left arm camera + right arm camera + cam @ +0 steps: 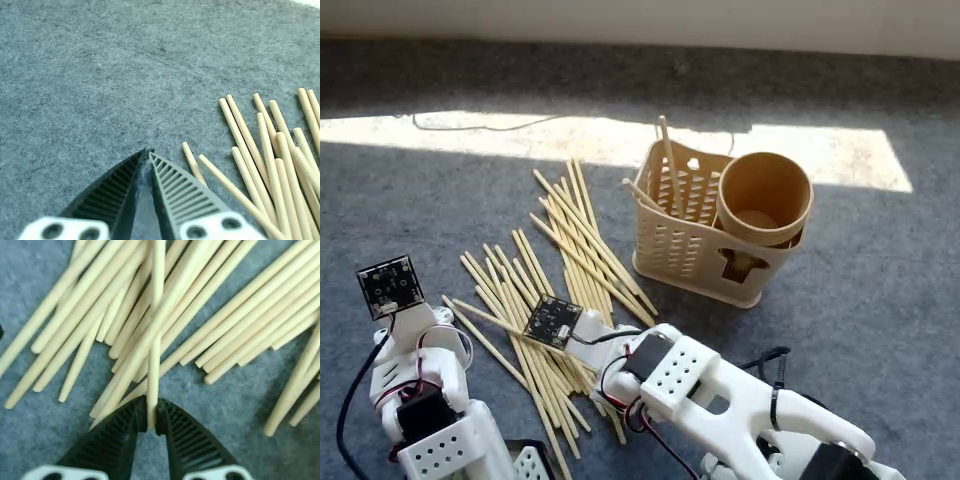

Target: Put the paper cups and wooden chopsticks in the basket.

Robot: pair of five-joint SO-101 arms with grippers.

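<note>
Chopstick (154,355) clamped between right gripper (151,421) tips, running straight ahead over pile (225,315) | step: likely pick-up | next: lift clear, carry to basket (680,250) | left gripper (149,154) closed, empty.

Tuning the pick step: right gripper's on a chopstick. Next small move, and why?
Probably lift straight up: the right gripper looks shut on one chopstick by its end, and it lies across the pile, short of the basket.

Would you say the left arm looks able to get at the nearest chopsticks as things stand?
Probably yes. Its end effector hangs over carpet just beside the chopsticks, with nothing between them; its jaws are shut, so they would need to open first.
</note>
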